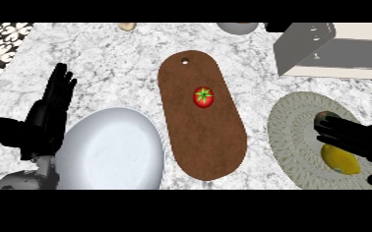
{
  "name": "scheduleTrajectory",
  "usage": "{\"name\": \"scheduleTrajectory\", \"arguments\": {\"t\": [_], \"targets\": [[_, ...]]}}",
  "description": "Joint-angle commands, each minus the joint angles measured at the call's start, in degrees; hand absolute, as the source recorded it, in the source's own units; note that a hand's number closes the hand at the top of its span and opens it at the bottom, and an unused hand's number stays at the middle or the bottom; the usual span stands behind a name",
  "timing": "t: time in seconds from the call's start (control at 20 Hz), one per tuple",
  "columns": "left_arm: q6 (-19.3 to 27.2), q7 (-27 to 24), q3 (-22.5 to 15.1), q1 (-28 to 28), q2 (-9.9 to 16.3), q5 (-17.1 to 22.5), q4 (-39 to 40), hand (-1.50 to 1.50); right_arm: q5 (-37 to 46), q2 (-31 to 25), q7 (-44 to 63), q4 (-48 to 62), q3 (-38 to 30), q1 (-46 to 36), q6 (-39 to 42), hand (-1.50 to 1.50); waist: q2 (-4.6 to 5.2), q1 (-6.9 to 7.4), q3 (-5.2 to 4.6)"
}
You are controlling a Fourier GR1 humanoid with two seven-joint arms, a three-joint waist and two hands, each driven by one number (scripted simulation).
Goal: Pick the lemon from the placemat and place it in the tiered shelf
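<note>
A yellow lemon lies on the round woven placemat at the right edge of the view. My right hand comes in from the right just above the lemon, its fingers stretched leftward over the mat and covering the lemon's upper part; they are not curled round it. The tiered shelf, grey with cream boards, stands at the back right. My left hand rests open at the left edge, fingers pointing up.
A long brown cutting board lies in the middle with a red tomato on it. A large white plate sits at the front left. A grey bowl and a small tan object are at the back edge.
</note>
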Motion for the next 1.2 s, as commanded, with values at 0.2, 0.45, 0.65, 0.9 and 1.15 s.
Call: {"name": "scheduleTrajectory", "arguments": {"t": [0.2, 0.45, 0.65, 0.9, 1.15], "targets": [[-0.4, -0.2, 1.7, -2.0, -2.5, -2.2, 2.7, 0.0, 4.5, 4.4, -3.5, 4.2, 1.9, -2.4, -1.8, -1.5, 0.0, -0.15, -0.02], [-0.7, 0.9, 1.1, -0.6, -2.7, -3.0, 0.3, 0.0, 10.0, 6.1, -5.2, 12.7, 5.1, -6.3, -8.0, 1.5, 0.1, 0.37, 0.04], [-1.6, 2.3, 1.2, 2.1, -2.4, -2.1, -3.2, 0.0, 8.7, 7.3, -6.0, 7.6, 4.6, -2.8, -13.5, 1.5, -0.05, 0.01, 0.04], [-2.3, 0.0, 2.0, 2.2, -2.1, -2.0, -0.7, 0.0, 5.8, 13.2, 23.6, 12.1, -4.8, -4.0, -3.6, 1.5, 0.14, -0.93, -0.14], [-2.3, -0.7, 1.9, 3.7, -2.0, -2.6, -1.1, 0.0, 5.0, 18.2, 42.8, 13.5, -11.4, -4.3, -2.5, 1.5, 0.03, -0.37, -0.16]]}}
